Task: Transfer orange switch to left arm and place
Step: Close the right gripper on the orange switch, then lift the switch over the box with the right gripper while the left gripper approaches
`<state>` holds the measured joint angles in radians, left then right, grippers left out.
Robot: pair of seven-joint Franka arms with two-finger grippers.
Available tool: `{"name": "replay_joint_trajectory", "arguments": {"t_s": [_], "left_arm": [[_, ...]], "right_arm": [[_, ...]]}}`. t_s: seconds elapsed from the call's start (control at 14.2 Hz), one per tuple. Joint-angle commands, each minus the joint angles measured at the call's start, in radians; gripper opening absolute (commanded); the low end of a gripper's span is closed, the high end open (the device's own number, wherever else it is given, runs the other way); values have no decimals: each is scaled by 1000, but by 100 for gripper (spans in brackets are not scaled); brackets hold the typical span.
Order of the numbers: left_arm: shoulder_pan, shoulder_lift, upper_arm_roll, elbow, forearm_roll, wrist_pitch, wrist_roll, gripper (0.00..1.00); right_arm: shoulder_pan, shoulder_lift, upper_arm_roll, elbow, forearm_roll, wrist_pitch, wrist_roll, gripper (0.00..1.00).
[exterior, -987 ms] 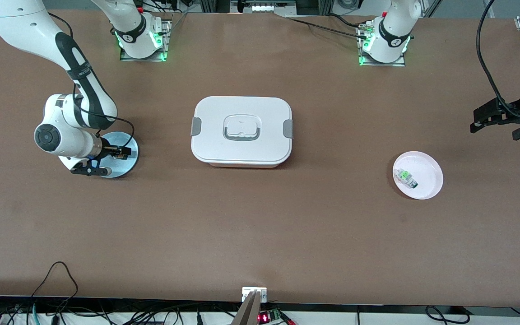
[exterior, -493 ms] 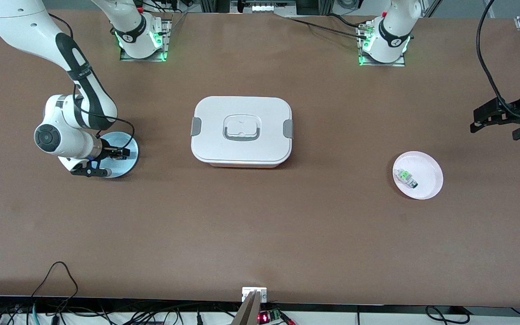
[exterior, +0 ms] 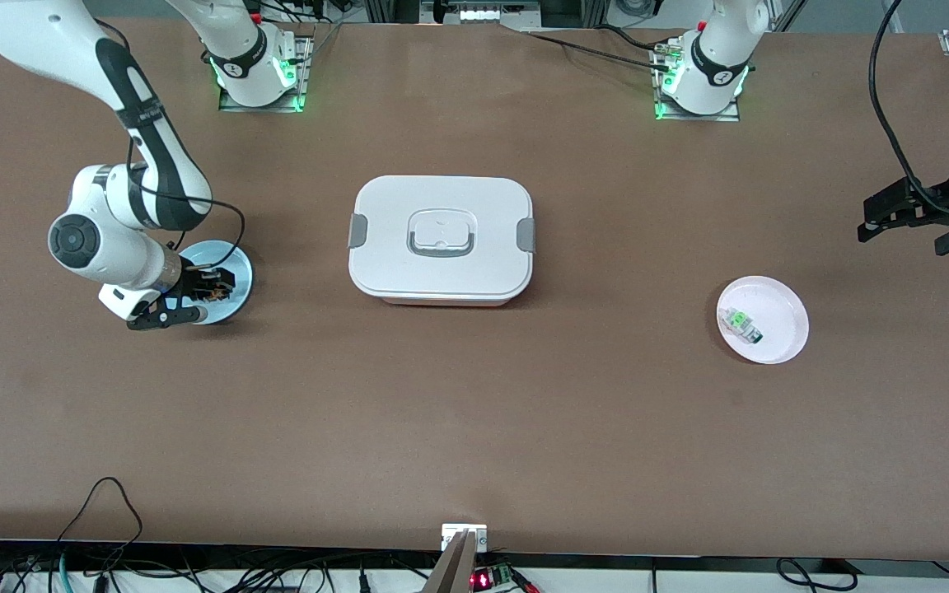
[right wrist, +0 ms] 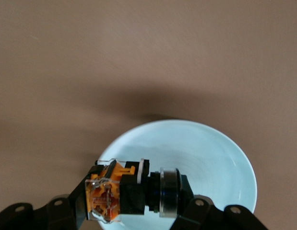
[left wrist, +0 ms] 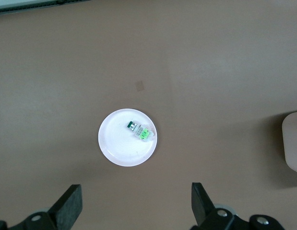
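The orange switch (right wrist: 108,193), black with an orange end and a round barrel, is held just above the pale blue plate (right wrist: 210,158). My right gripper (right wrist: 133,200) is shut on it, one finger at each end. In the front view that gripper (exterior: 209,290) and the orange switch (exterior: 214,291) hang over the blue plate (exterior: 237,265) toward the right arm's end. The white lidded box (exterior: 440,239) sits mid-table between the two plates. My left gripper (exterior: 873,222) waits open and empty above the table at the left arm's end, its open gap (left wrist: 136,207) over bare table.
A pinkish-white plate (exterior: 779,329) holds a green-and-white component (exterior: 741,323) toward the left arm's end, nearer the front camera than the box. The left wrist view shows that plate (left wrist: 114,143), the component (left wrist: 140,131) and a corner of the box (left wrist: 294,146).
My right gripper closed on the orange switch, then rose a little off the blue plate with it. The left arm has not moved.
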<state>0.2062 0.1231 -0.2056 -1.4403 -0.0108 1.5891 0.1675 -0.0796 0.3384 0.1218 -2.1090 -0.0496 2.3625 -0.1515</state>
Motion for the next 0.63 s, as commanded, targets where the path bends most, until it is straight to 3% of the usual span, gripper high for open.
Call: {"name": "replay_joint_trajectory", "arguments": {"t_s": [0.0, 0.14, 0.42, 0.56], "left_arm": [[5, -16, -9, -9, 17, -9, 6, 100], [4, -11, -9, -9, 15, -8, 10, 100], [-8, 1, -11, -49, 3, -8, 7, 100], [-10, 10, -11, -60, -9, -1, 14, 100]], "right_arm": [[-3, -105, 77, 1, 19, -64, -31, 0], [-3, -125, 131, 52, 89, -142, -33, 0], [-3, -141, 240, 185, 327, -279, -37, 0], [-3, -141, 294, 236, 376, -292, -36, 0]]}}
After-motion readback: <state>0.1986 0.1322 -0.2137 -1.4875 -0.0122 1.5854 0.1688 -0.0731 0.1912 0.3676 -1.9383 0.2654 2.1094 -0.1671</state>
